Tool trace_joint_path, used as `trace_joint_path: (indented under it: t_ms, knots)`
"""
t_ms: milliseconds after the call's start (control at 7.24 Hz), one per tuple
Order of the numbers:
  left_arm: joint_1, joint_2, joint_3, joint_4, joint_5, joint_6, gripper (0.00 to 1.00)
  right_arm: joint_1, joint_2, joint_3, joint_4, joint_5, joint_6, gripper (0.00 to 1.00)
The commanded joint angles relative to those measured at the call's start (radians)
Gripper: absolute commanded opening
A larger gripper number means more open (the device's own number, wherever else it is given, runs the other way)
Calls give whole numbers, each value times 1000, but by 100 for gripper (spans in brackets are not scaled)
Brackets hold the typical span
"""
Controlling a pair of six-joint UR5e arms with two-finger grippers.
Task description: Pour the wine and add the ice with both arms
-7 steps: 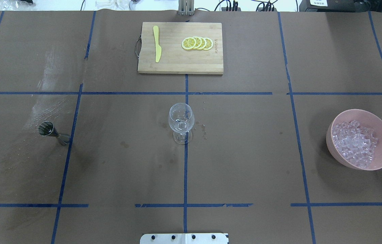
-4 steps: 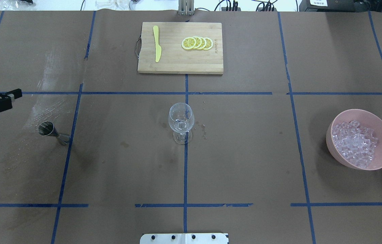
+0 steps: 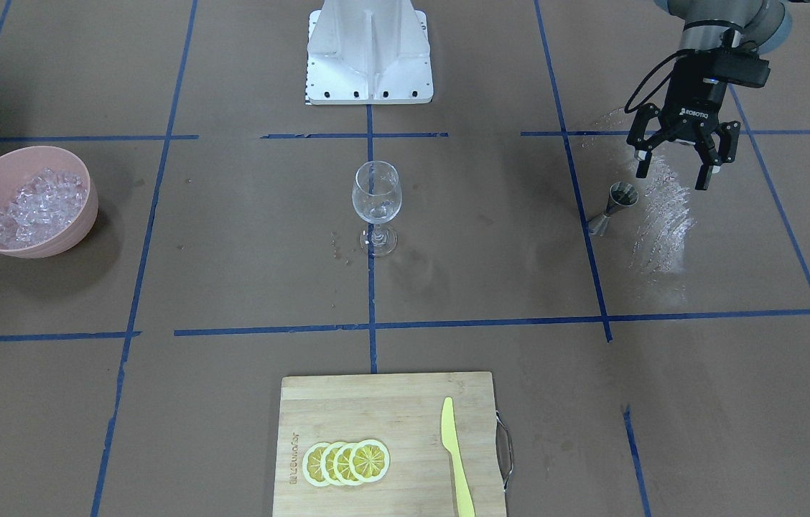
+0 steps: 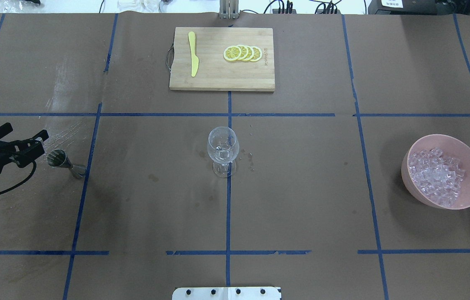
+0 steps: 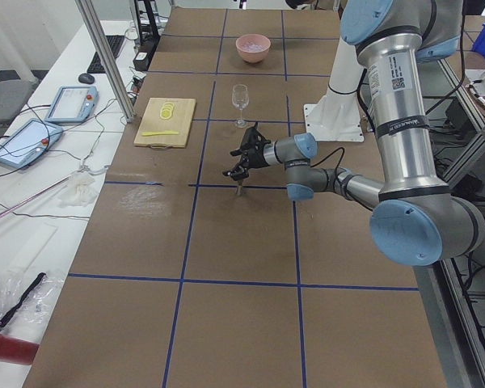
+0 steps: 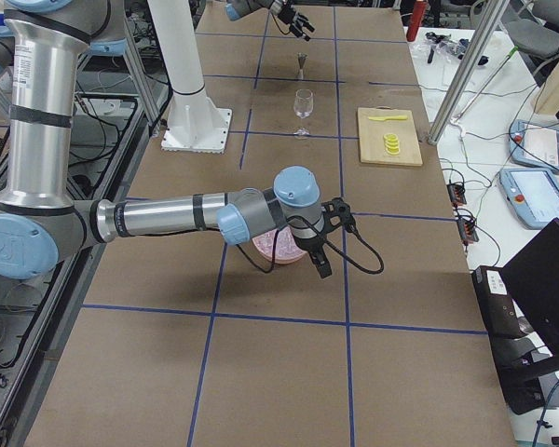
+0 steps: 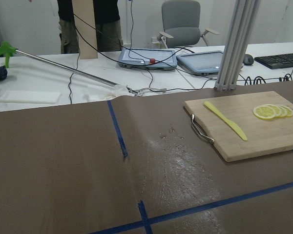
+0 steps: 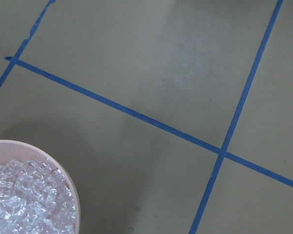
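The left gripper (image 4: 28, 130) has come in from the table's left edge, where a second ago only its tip showed. It has moved right and toward the near side. With its jaws spread wide, it now hangs just left of the steel jigger (image 4: 61, 159), not touching it.

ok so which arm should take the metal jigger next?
Left, most likely. The left gripper hangs open close to the jigger. The right arm is at the table's other end, by the pink bowl.
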Motion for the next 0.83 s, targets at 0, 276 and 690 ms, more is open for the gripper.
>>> trace_joint_path:
  t_ms: [0,276,690]
  knots:
    - [101,-12,47,13,167,-87,100,2,0,-1,0,0,-1,100]
    - [141,-70,107,13,244,-99,100,0,0,-1,0,-1,-1,100]
    - [175,-107,163,13,293,-100,100,0,0,-3,0,-1,-1,100]
